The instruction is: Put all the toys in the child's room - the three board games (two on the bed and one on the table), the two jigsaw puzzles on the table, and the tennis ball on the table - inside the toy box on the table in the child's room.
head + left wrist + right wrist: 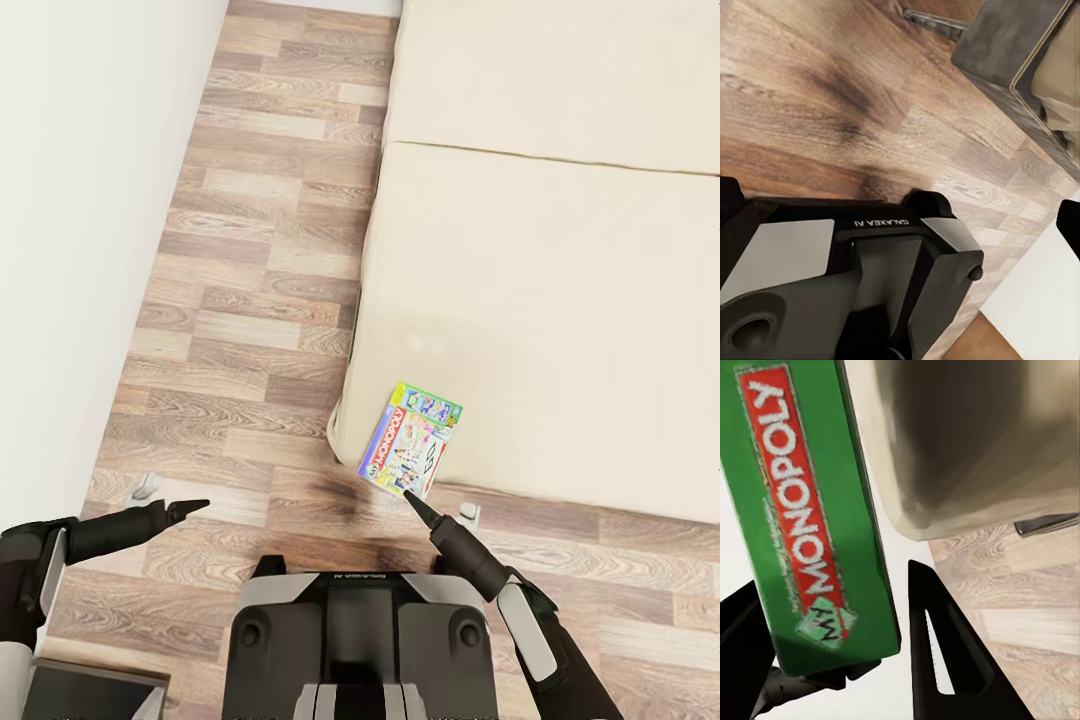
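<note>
Your right gripper (408, 494) sits at the near edge of the Monopoly board game (412, 452), jaws closed on the box edge, holding it. The box overhangs the bed (560, 300) corner above plank floor (240, 330). Left gripper (196, 506) hangs by the wall (80, 200); I cannot tell its jaws.

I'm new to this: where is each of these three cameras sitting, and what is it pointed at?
Head view: from the robot's head, looking down at the bed, wood floor, both arms and its base.
Left wrist view: on the left arm, facing the floor and the robot's base.
Right wrist view: on the right arm, along the right gripper at the Monopoly box.
Head and right wrist views share the box and bed corner.
</note>
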Robot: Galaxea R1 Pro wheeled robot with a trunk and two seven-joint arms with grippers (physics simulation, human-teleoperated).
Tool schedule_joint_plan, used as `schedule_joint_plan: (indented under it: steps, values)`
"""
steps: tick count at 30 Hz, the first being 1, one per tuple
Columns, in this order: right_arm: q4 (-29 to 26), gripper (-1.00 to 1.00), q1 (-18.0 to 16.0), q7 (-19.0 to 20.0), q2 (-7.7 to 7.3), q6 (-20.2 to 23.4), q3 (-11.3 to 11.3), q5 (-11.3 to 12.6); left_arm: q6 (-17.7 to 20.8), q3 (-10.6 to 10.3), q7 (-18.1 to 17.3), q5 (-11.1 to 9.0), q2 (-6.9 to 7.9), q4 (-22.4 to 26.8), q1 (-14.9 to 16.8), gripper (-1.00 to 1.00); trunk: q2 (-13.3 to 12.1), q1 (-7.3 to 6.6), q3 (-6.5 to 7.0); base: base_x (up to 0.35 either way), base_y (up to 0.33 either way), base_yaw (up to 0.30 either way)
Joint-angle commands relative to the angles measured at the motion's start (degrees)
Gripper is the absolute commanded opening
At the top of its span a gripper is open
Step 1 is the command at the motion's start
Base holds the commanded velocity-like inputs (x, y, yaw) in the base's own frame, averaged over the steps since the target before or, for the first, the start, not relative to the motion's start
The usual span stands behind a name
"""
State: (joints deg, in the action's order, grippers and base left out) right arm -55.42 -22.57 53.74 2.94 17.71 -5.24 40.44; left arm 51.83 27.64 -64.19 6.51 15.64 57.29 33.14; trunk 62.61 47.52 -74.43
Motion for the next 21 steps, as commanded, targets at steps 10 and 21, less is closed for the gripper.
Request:
schedule_joint_plan:
  steps: [10,21]
  values:
    - [-0.3,-1.00,0.0,1.1,-0.82,1.5,-0.1,0.1,2.2,0.1,-0.6,0.6,0.00,0.1,0.4,1.00,-4.0,-2.19,1.78,0.000,0.000,0.000]
    - [-9.3,-1.00,0.9,1.3,-1.37,7.6,0.1,-0.1,3.0,0.0,-0.6,0.6,0.04,0.1,0.5,1.00,-8.4,-4.61,3.76,0.000,0.000,0.000]
